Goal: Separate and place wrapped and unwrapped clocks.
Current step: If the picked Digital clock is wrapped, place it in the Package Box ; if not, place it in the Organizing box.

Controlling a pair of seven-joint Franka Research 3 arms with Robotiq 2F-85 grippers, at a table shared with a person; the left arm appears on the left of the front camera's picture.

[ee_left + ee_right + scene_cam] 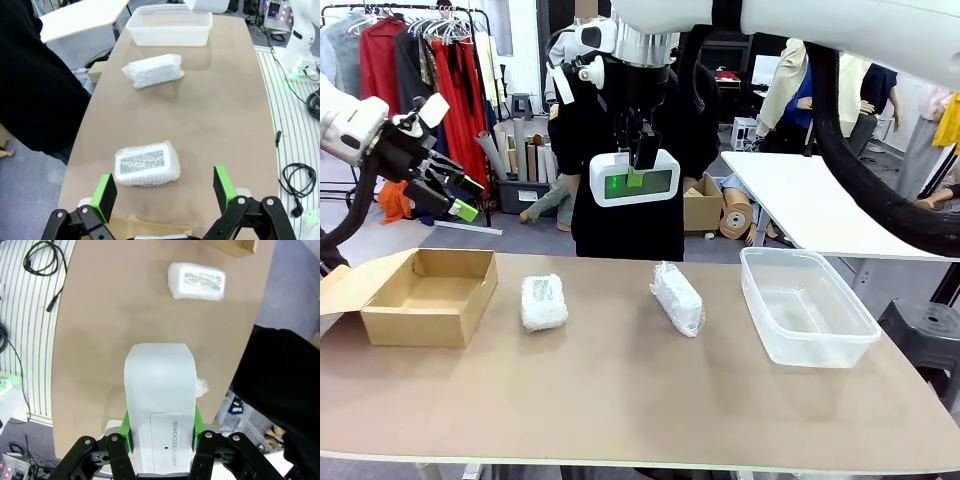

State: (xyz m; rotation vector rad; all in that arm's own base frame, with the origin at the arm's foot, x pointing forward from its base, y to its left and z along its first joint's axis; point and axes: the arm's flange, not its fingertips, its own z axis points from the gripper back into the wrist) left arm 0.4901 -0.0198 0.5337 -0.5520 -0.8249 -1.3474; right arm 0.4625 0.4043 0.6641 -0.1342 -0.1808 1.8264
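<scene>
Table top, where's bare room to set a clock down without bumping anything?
The near strip of the table, in front of the cardboard box, the left wrapped bundle, the right wrapped bundle and the clear tub, is all bare. Bare gaps also lie between the two bundles and between the right one and the tub. Tightest: box to left bundle.

left hand point(467, 198) raised at left, jaws spread wide, right hand point(634, 168) high at centre, jaws clamped

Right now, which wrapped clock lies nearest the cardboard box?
The squarish wrapped clock, just right of the cardboard box. The other wrapped clock lies slanted, nearer the clear tub.
</scene>
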